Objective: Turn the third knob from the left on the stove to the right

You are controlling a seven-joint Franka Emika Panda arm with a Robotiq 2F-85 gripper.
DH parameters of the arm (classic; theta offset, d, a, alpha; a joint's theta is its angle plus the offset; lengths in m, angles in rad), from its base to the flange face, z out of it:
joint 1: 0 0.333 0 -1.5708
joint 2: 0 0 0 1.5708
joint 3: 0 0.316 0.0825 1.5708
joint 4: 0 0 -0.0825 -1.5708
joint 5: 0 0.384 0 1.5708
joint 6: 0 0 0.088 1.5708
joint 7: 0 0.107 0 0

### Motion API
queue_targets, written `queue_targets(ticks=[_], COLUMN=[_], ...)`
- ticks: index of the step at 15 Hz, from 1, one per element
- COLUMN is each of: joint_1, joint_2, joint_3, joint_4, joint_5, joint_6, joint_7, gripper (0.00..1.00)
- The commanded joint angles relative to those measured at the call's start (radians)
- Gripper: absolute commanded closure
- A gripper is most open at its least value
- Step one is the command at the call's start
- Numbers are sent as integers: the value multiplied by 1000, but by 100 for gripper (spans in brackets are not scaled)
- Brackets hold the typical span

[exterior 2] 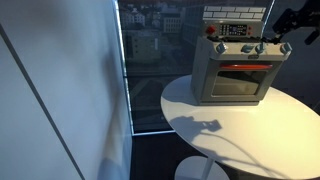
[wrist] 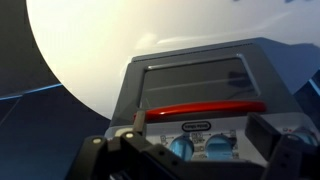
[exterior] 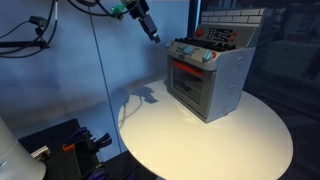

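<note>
Along the front top edge of the stove on the table, the third knob looks small, rigid and slick, best pinched across its rim by the hand, hanging well apart with fingers spread wide.

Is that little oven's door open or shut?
Shut: the red-handled door lies flush with the front of the stove in both exterior views.

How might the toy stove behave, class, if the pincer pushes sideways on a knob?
Probably light for its size: the stove looks like a hollow plastic toy, so it may slide on the smooth white table. Its boxy, flat-based shape suggests tipping is unlikely. The small round knobs could slip in a grip.
</note>
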Motion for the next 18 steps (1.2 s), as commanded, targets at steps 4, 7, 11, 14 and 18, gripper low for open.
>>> queue_targets(ticks=[4, 7, 11, 14, 18], joint_1=[-4, 0, 14, 15, 22], joint_2=[63, 59, 51, 51, 60], joint_3=[-57, -68, -80, -80, -97], joint_4=[57, 62, 41, 42, 47], joint_5=[-60, -82, -60, -60, -38], joint_6=[84, 93, 91, 91, 103], joint_7=[143, 179, 149, 150, 126], gripper=[0, 0, 0, 0, 0])
